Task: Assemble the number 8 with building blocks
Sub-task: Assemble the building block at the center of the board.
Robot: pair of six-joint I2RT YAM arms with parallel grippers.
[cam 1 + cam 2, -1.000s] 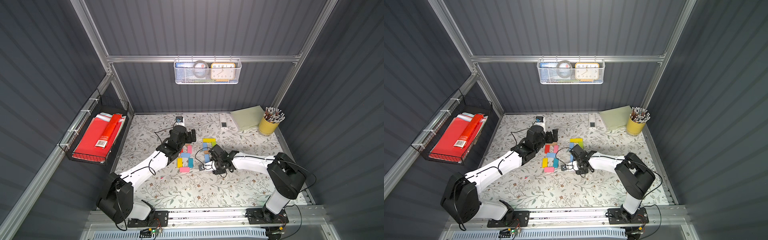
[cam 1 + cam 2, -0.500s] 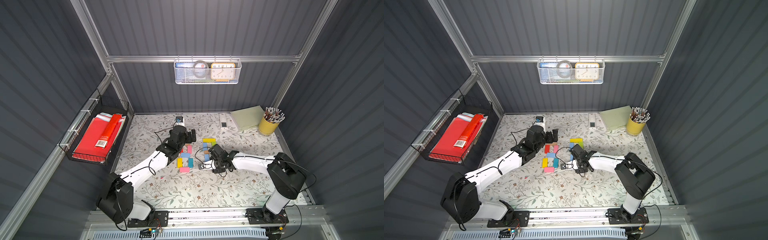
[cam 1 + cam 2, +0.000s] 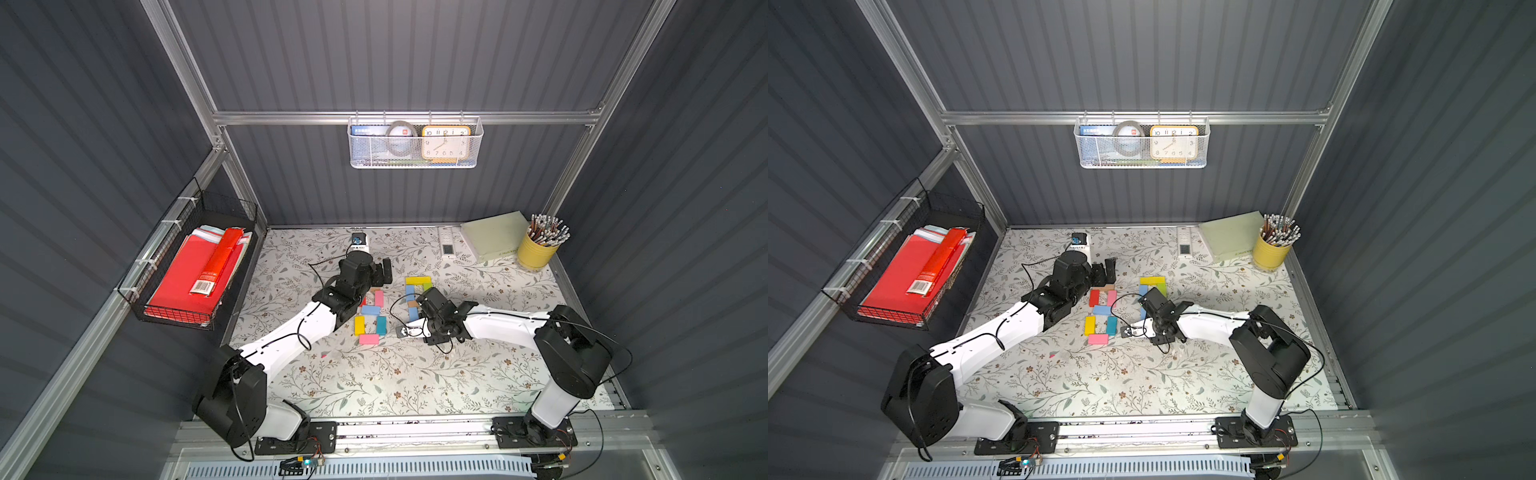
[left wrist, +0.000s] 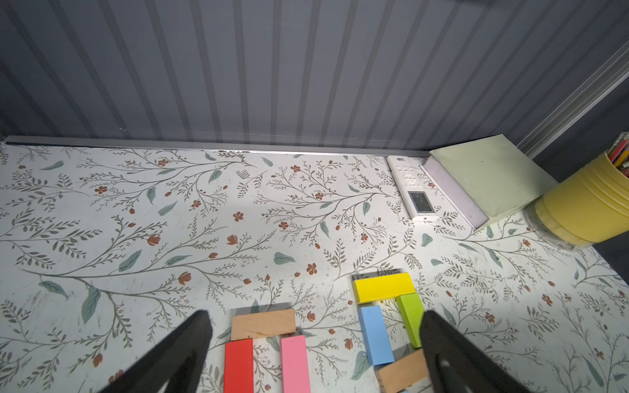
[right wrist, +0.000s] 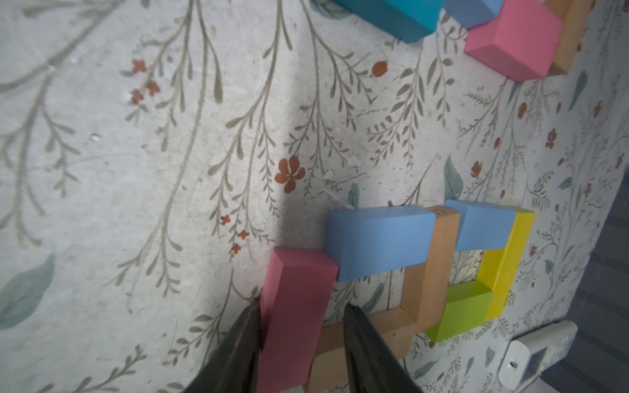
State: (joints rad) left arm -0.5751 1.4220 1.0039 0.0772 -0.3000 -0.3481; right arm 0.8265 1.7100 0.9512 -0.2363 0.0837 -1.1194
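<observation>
Across the floral-patterned tabletop [image 3: 374,386], the black left gripper [image 4: 315,318] hangs, fingers spread wide, over the tan top block [image 4: 262,324] of the number 8 [image 3: 371,309], a seven-piece figure of coloured wooden building blocks [image 3: 359,325]. Just beside it, the black right gripper [image 5: 302,308] straddles a flat pink wooden block [image 5: 296,289] ending a second, part-built figure [image 5: 432,265]; one finger [image 5: 245,333] touches it, but whether it is clamped cannot be told.

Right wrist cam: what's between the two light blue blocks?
The end of a tan block, laid crosswise, with one light blue block on one side and the other light blue block opposite. The right wrist view shows it.
</observation>
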